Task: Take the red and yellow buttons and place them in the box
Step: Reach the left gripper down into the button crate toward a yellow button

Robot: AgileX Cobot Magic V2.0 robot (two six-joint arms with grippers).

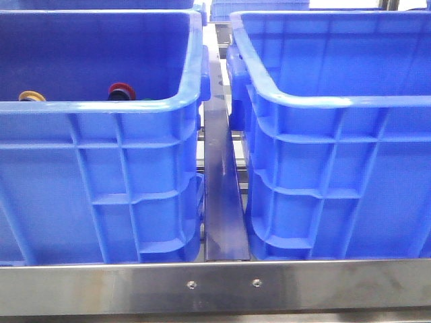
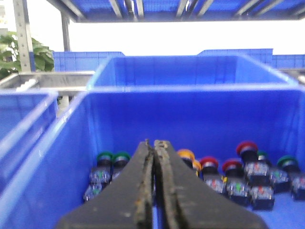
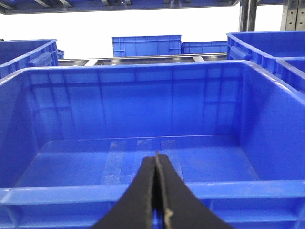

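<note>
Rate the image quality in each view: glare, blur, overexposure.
Front view: evenly lit and fairly sharp, soft glare on the steel rail. Left wrist view: background blown out white, the left end effector soft, the buttons slightly blurred. Right wrist view: overexposed background, the empty crate fairly clear.

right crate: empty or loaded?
Empty. The right wrist view shows the right crate with a bare floor; buttons lie only in the left crate.
</note>
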